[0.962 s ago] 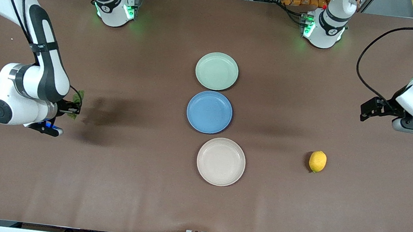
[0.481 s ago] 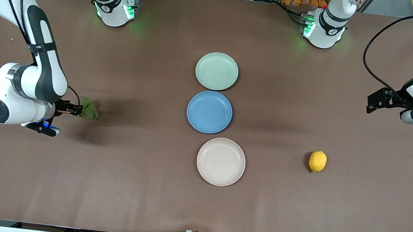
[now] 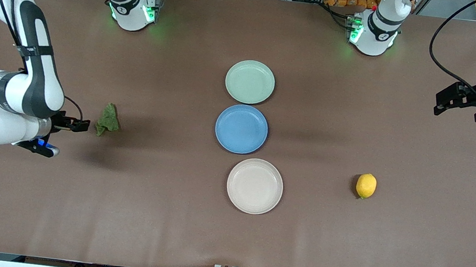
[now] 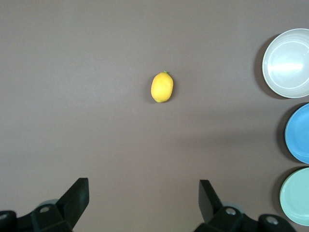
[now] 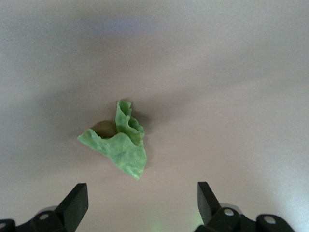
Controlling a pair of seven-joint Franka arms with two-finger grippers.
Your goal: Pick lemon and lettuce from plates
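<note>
The lettuce (image 3: 108, 119) lies on the bare table toward the right arm's end, a crumpled green leaf in the right wrist view (image 5: 118, 145). My right gripper (image 3: 77, 124) is open and empty beside it, its fingers apart from the leaf. The lemon (image 3: 366, 185) lies on the table toward the left arm's end and shows in the left wrist view (image 4: 162, 87). My left gripper (image 3: 448, 100) is open, empty and raised near the table's end. The mint green plate (image 3: 249, 82) and the beige plate (image 3: 254, 186) are both empty.
A blue plate (image 3: 241, 129), also empty, sits between the two other plates in the middle of the table. All three plates show at the edge of the left wrist view (image 4: 287, 63). The arm bases (image 3: 133, 7) stand along the table's back edge.
My right gripper has let go of the lettuce, which now lies on the table, and drawn back toward the table's end. My left gripper has moved up and away from the lemon.
</note>
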